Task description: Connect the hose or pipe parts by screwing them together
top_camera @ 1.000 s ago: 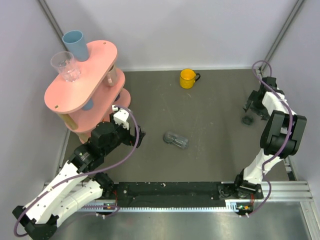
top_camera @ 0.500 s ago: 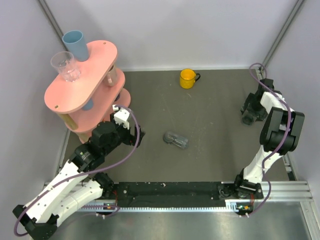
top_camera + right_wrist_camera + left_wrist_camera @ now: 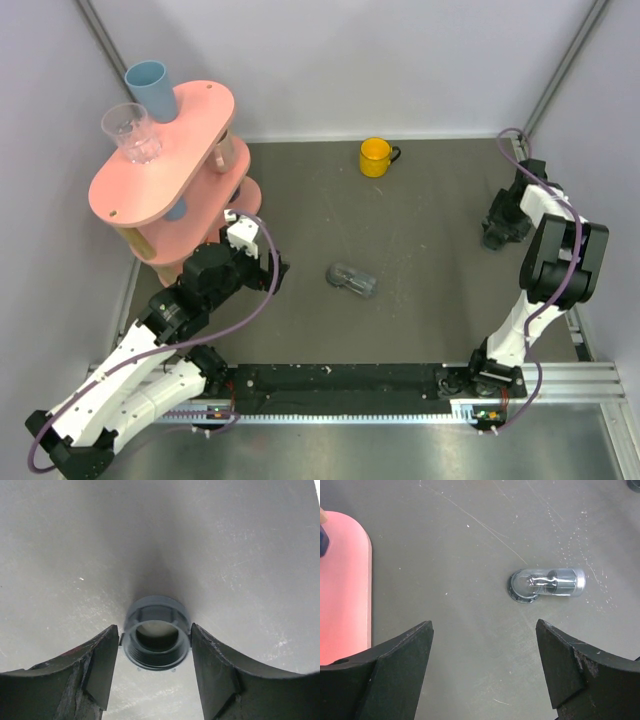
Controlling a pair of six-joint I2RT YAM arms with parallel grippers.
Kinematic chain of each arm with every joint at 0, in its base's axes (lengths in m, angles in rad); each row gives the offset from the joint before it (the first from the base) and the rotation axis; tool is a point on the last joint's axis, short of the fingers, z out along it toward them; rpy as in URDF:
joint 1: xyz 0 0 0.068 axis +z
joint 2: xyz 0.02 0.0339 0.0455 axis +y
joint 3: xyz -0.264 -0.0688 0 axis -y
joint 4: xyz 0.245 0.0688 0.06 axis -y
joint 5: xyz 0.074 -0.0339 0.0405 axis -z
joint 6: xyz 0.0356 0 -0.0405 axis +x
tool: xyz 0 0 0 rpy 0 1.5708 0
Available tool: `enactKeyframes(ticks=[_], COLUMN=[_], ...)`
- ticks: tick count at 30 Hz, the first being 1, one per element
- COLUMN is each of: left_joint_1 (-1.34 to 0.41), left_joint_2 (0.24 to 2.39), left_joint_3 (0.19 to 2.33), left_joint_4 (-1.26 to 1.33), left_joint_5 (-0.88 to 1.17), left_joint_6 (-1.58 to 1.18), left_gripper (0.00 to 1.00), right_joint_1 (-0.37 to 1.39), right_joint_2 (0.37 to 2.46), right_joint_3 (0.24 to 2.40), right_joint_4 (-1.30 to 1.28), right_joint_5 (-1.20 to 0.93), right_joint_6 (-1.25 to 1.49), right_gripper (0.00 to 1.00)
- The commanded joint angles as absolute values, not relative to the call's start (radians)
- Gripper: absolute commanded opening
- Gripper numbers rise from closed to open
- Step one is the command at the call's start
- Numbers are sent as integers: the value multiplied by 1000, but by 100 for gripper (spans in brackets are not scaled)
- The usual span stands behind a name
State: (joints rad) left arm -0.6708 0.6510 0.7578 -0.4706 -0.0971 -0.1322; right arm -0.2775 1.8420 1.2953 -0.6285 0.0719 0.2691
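My left fingers [image 3: 395, 670] hung wide apart over the tabletop [image 3: 470, 540], off to one side of the clear pipe piece [image 3: 550, 582] lying on its side mid-table, not yet lined up for a grab. Farther off, my right fingers [image 3: 95, 665] pressed both sides of the dark nut [image 3: 156, 637], presumably to carry it over.

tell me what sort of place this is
Probably a lab robot test cell: grey table boxed in by white walls, two arms bolted to a rail, staged props like the pink shelf and yellow mug.
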Motion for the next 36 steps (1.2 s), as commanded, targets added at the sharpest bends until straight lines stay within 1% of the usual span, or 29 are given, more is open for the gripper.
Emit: enactKeyframes(ticks=[1, 2, 5, 9, 12, 15, 16, 18, 22, 24, 27, 32, 33, 36], left_joint_1=[-675, -675, -675, -675, -675, -673, -673, -673, -675, -673, -673, -672, -672, -672], left_joint_2=[637, 637, 637, 640, 644, 661, 672, 686, 718, 724, 729, 684, 674, 635], left_joint_3=[755, 755, 755, 759, 762, 775, 778, 790, 814, 845, 885, 890, 885, 862], left_joint_4=[-425, -426, -428, -436, -454, -472, -480, -488, -512, -540, -589, -633, -641, -652], left_joint_5=[-120, -126, -135, -155, -204, -218, -216, -209, -196, -195, -180, -133, -138, -144], left_joint_6=[-140, -140, -140, -152, -172, -201, -206, -215, -242, -282, -366, -478, -492, -534], left_gripper=[88, 88, 88, 87, 86, 84, 84, 83, 80, 77, 76, 76, 76, 76], right_joint_1=[-279, -278, -258, -195, -126, -11, 61, 127, 297, 421, 595, 839, 915, 1012], right_joint_2=[1832, 1827, 1799, 1731, 1635, 1522, 1494, 1407, 1246, 1154, 1059, 1049, 1060, 1150], right_joint_3=[1289, 1287, 1272, 1204, 1128, 1054, 1033, 965, 841, 787, 709, 614, 611, 647], right_joint_4=[-607, -607, -612, -626, -629, -652, -660, -678, -684, -693, -684, -620, -602, -568], right_joint_5=[49, 46, 35, 57, 74, 92, 122, 140, 101, 126, 140, 204, 233, 284], right_joint_6=[264, 262, 261, 270, 282, 301, 311, 353, 452, 521, 642, 860, 882, 960], right_gripper=[54, 49, 42, 39, 38, 37, 37, 36, 35, 35, 36, 37, 37, 38])
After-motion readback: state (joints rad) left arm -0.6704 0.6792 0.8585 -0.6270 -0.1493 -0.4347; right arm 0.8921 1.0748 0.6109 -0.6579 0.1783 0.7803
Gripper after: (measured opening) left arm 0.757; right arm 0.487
